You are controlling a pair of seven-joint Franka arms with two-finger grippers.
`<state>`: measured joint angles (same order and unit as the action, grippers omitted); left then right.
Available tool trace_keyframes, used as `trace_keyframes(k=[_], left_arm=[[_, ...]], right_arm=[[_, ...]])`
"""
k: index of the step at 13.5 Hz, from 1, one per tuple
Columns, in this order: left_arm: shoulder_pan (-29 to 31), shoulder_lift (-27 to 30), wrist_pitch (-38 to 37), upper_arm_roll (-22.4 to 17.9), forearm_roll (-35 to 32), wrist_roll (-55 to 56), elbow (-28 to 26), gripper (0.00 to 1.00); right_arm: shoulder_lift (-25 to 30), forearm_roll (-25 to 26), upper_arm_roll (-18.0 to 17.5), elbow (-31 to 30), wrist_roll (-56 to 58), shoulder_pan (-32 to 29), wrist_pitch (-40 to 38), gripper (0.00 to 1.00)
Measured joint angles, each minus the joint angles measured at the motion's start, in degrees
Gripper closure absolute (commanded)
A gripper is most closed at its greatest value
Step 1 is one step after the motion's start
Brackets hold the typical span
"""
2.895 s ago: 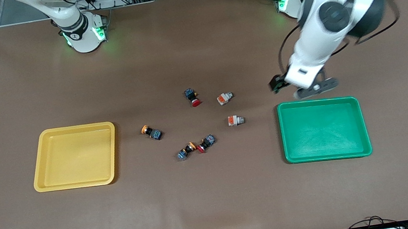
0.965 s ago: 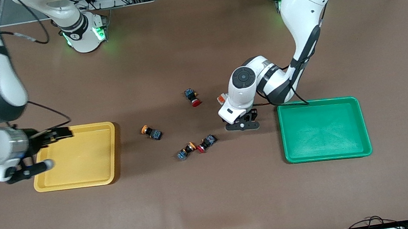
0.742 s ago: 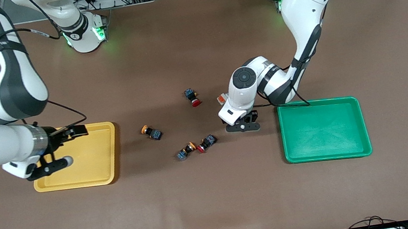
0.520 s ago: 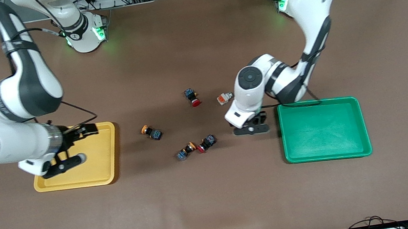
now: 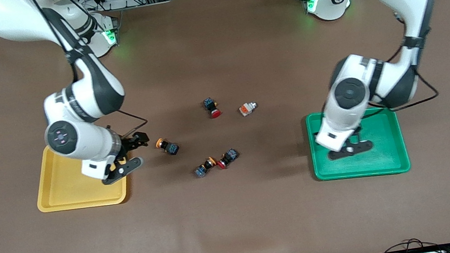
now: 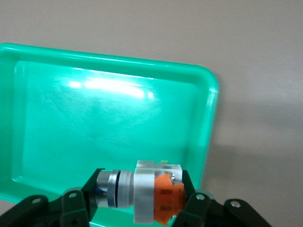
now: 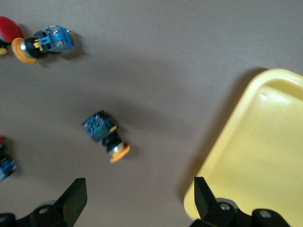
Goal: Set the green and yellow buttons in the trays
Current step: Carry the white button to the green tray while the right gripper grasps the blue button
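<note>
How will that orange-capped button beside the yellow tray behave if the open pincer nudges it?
The orange-capped button lies on its side with a round cap, so it may roll or pivot. It looks small and rigid, probably light, so it could skid on the brown mat. The right pincer, open, hangs over the yellow tray edge.

The front camera looks down from high up, facing both bases. Each wrist camera looks down closely, the left seeing the green tray (image 6: 208, 94) and the right the yellow tray (image 7: 265, 142).

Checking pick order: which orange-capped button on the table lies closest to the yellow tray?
The lone orange-capped button beside the yellow tray; the other orange-capped button lies against a red-capped button.
</note>
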<state>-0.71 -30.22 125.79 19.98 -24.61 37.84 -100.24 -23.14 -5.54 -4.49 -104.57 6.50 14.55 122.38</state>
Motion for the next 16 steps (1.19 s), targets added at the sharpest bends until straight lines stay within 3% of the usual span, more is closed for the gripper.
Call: trace_keyframes(k=[7, 8, 11, 12, 13, 14, 15, 16], left_arm=[[2.1, -4.2, 3.7, 0.2, 1.3, -0.6, -0.6, 0.99], [2.0, -4.2, 3.8, 0.4, 1.3, -0.6, -0.6, 0.91], [1.8, -4.5, 3.8, 0.7, 1.4, -0.6, -0.6, 0.89], [1.8, -4.6, 3.8, 0.7, 1.4, -0.6, -0.6, 0.77], [1.8, -4.6, 3.8, 0.7, 1.4, -0.6, -0.6, 0.55], [1.8, -4.7, 3.8, 0.8, 1.4, -0.6, -0.6, 0.23], [1.8, -4.8, 4.1, 0.8, 1.4, -0.6, -0.7, 0.0], [1.8, -5.1, 4.8, 0.8, 1.4, -0.6, -0.8, 0.0]], right_arm=[[-2.2, 0.0, 0.0, -10.4, -0.3, 6.1, 20.0, 0.0], [-3.4, 0.0, 0.0, -10.8, -0.3, 6.5, 22.4, 0.0], [-7.0, 0.0, 0.1, -10.9, -0.5, 7.5, 27.5, 0.0], [-7.6, 0.0, 0.1, -10.9, -1.0, 7.9, 28.1, 0.0], [-7.8, 0.0, 0.1, -10.8, -1.7, 8.4, 28.2, 0.11], [-7.9, 0.0, 0.3, -10.8, -2.0, 9.0, 28.2, 0.31], [-8.0, 0.0, 0.5, -10.8, -2.3, 9.6, 28.2, 0.54], [-8.1, 0.1, 0.8, -10.8, -2.5, 10.0, 28.2, 0.55]])
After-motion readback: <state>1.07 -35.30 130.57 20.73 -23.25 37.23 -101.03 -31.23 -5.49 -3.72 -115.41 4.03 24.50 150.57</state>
